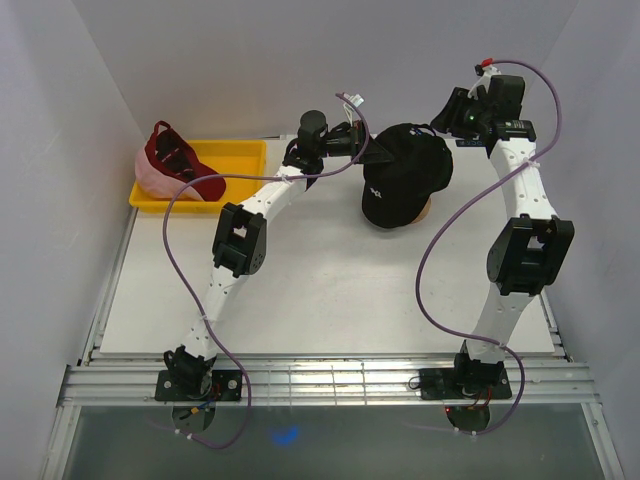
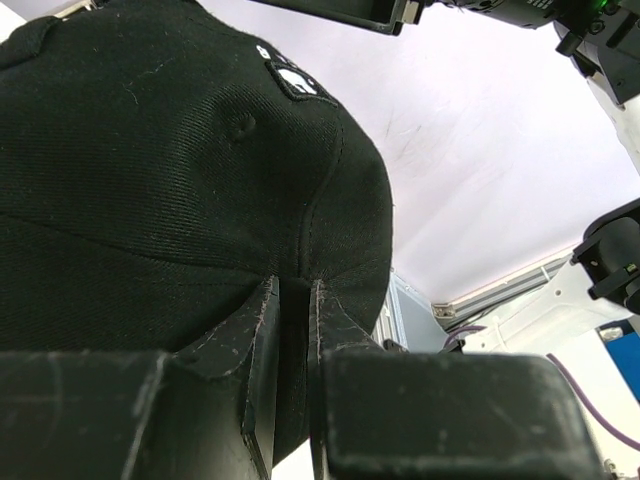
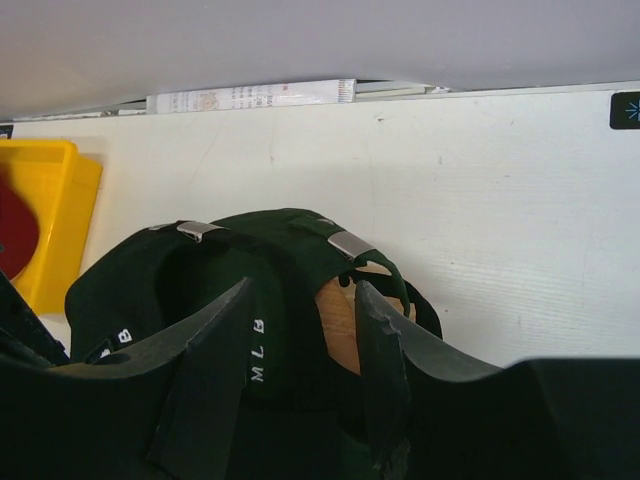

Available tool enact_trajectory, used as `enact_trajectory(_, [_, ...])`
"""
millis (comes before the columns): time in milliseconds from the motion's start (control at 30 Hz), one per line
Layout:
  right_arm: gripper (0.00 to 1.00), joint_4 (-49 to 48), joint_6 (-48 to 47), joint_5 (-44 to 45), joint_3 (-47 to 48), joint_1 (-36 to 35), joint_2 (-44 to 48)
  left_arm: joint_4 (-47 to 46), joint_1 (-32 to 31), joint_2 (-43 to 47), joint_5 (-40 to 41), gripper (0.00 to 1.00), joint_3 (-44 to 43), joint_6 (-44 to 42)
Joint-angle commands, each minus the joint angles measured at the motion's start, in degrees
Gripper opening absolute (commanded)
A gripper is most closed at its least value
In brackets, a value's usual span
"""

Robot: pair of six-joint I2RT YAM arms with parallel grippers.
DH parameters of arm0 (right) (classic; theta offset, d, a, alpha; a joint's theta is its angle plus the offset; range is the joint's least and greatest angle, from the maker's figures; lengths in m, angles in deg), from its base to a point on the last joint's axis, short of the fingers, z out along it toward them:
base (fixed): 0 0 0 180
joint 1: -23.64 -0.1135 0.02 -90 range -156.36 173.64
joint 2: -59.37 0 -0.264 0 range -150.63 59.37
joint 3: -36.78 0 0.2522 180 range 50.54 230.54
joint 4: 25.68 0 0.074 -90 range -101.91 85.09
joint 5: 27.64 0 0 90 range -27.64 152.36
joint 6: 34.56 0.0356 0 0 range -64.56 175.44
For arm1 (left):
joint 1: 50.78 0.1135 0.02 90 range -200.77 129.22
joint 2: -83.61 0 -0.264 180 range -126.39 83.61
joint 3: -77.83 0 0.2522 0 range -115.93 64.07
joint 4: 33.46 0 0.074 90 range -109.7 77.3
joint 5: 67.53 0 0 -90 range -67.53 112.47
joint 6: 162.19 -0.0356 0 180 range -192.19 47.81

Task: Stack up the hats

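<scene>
The cap (image 2: 150, 180) is pinched by the left gripper (image 2: 293, 287); its strap (image 3: 290, 310) is straddled by the right gripper (image 3: 305, 290), whose hold cannot be told.

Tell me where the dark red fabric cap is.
In the top view, the dark red fabric cap lies far left in the yellow plastic tray, overlapping a pink cap.
</scene>
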Motion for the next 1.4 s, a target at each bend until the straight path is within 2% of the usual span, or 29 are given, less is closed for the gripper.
enact_trajectory(0, [0.5,-0.98,-1.41,-0.07,1.22,-0.44,0.58,0.56,-0.48,4.99,1.3,0.0,0.09,-1.46])
enact_trajectory(933, [0.46,0.86,-3.35,-1.56,1.57,-1.32,-1.61,1.35,-0.48,5.34,1.83,0.0,-0.26,-1.99])
enact_trajectory(1367, [0.34,1.74,-1.95,2.83,5.96,-1.23,-3.98,1.61,-0.48,6.39,2.27,0.0,1.23,-2.61])
